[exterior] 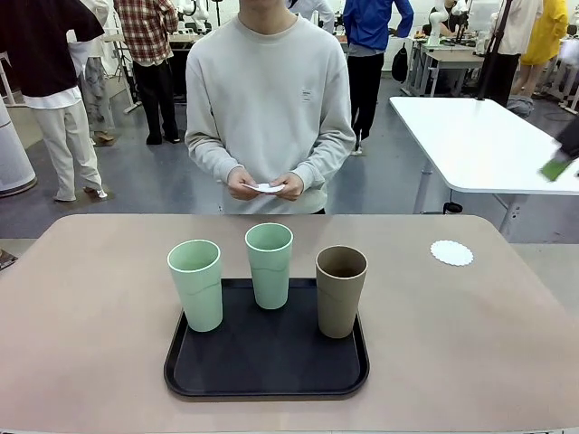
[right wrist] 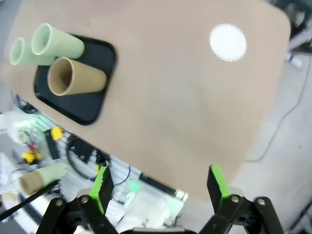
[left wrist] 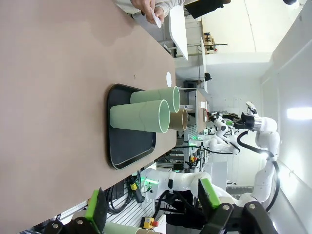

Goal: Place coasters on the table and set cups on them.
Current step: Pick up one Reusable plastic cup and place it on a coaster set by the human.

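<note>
One coaster [exterior: 451, 253] lies flat on the tabletop [exterior: 90, 298], far right, well apart from the tray [exterior: 262, 391]. On the tray a green cup [exterior: 195, 285], a second green cup [exterior: 270, 265] and the brown cup [exterior: 341, 291] stand upright. The person's hands [exterior: 289, 185] hold what look like the other coasters [exterior: 265, 188].

Your left pincer [left wrist: 152, 202] and right pincer [right wrist: 160, 187] are both apart and empty. I'd take the brown cup, nearest that coaster. Grip it mid-body, lift it clear of the tray's rim, and set it centred so lace shows all round.

No writing reads on the cups or tray, and the sweatshirt mark is too small.
</note>
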Available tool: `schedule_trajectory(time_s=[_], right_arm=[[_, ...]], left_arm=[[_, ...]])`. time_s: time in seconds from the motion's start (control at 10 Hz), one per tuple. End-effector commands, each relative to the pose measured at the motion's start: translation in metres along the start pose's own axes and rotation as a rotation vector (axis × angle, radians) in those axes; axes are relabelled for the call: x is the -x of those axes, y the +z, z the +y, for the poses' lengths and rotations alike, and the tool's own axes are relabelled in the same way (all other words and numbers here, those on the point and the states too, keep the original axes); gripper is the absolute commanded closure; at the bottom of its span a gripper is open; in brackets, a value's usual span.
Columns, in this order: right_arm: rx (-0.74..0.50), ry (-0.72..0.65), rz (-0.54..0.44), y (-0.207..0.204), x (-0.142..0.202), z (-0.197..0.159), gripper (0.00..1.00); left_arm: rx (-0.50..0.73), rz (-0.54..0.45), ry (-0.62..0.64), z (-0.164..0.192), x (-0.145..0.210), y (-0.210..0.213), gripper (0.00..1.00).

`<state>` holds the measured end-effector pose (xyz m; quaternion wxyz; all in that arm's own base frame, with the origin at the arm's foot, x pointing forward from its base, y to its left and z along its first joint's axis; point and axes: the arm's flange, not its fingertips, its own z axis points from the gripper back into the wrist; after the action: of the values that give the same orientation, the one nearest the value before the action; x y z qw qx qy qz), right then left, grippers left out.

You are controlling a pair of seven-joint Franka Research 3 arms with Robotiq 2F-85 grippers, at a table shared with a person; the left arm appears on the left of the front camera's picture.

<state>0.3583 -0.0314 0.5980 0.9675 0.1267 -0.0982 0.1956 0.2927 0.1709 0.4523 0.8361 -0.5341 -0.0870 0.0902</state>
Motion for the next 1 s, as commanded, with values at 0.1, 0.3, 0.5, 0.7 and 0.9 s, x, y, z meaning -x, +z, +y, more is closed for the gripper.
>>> schedule_trajectory(time_s=[0.1,0.3,0.5,0.7,0.9], right_arm=[[-0.112,0.171,-0.004,-0.061,-0.007,0.023,0.0],[-0.111,0.208,0.062,-0.092,-0.009,0.033,0.0],[-0.086,0.169,0.111,-0.109,-0.003,0.031,0.0],[-0.103,0.194,0.079,-0.098,-0.007,0.044,0.0],[-0.103,0.194,0.079,-0.098,-0.007,0.044,0.0]], left_arm=[[0.013,-0.01,-0.003,0.0,0.0,0.002,0.0],[0.013,-0.01,-0.003,0.0,0.0,0.002,0.0],[0.013,-0.01,-0.003,0.0,0.0,0.002,0.0],[0.013,-0.01,-0.003,0.0,0.0,0.002,0.0],[0.013,-0.01,-0.003,0.0,0.0,0.002,0.0]])
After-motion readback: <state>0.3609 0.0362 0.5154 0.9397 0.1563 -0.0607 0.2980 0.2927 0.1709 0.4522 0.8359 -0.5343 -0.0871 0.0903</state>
